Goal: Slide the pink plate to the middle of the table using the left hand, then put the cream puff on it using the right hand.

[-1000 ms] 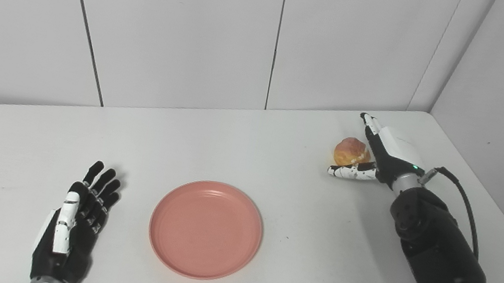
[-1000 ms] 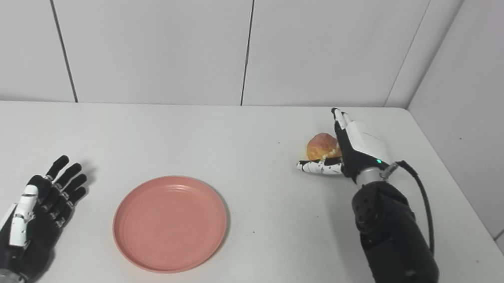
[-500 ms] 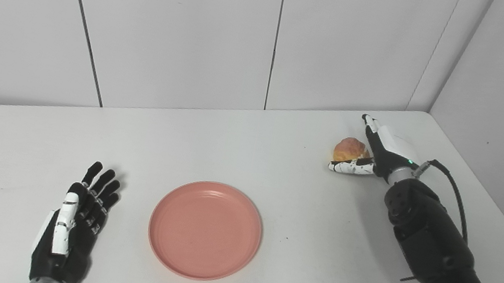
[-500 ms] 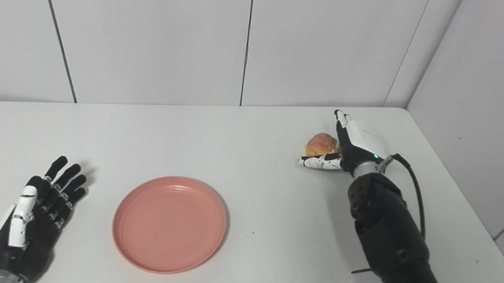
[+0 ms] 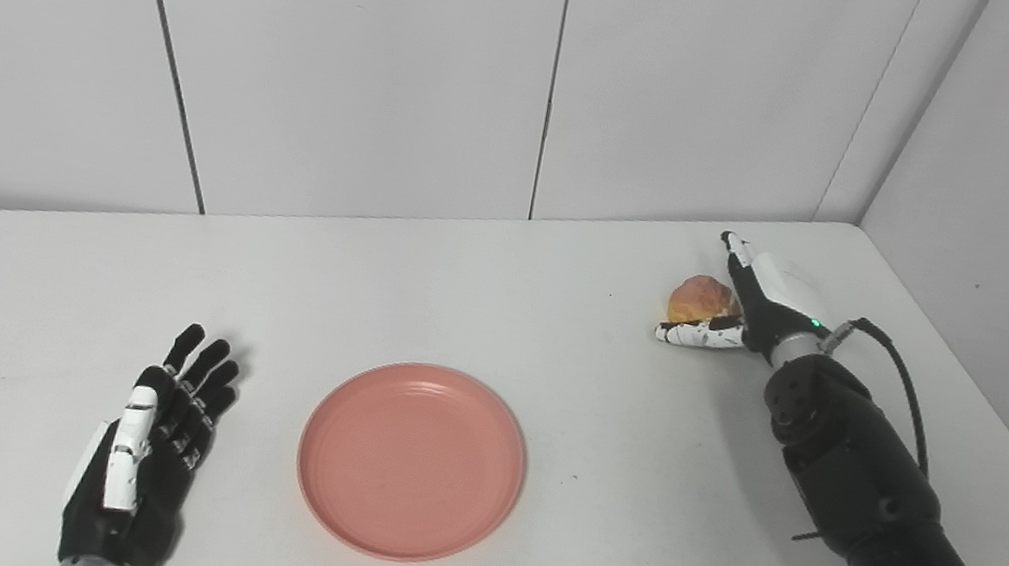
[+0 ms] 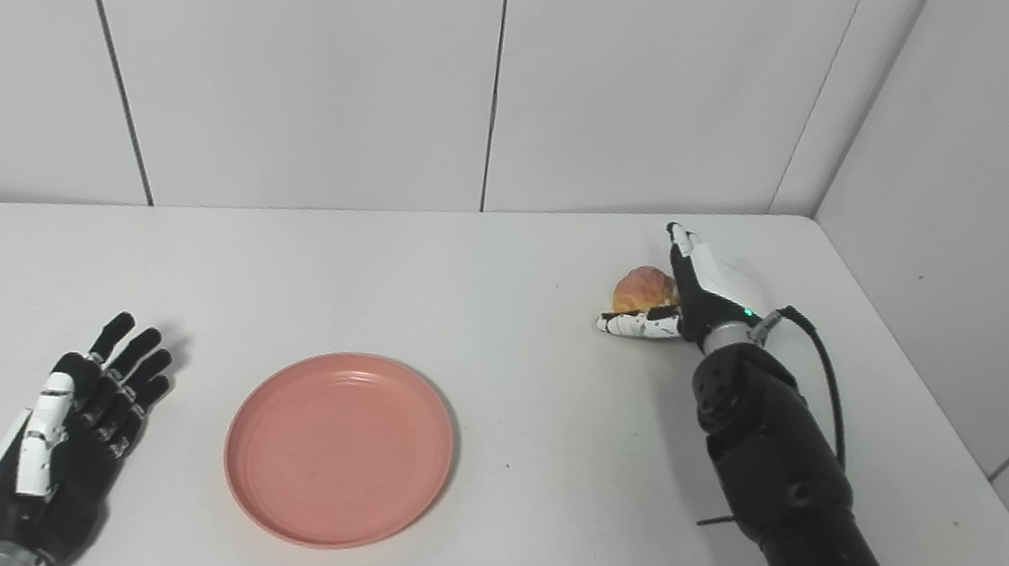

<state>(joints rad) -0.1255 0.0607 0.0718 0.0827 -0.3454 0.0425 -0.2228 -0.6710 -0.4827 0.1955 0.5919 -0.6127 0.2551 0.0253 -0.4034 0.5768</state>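
A: Two things differ vs a sec ago: your right robot hand sits lower and closer round the cream puff, thumb under its near side, fingers up along its right flank. Forearm's dropped toward the counter too.

B: Got the puff yet?

A: Not that you can call it. Hand's cupped beside it, spread, touching or nearly so; can't tell contact. Puff's on the counter, far right, well apart from the pink plate.

B: Plate and left side?

A: Plate hasn't shifted, roughly mid-counter, so the slide looks done. Left robot hand lies flat, released, unchanged, beside the plate w/o touching. Next, I'd judge: close on the puff.

B: Any labels?

A: None readable. Only a green LED on the right wrist.
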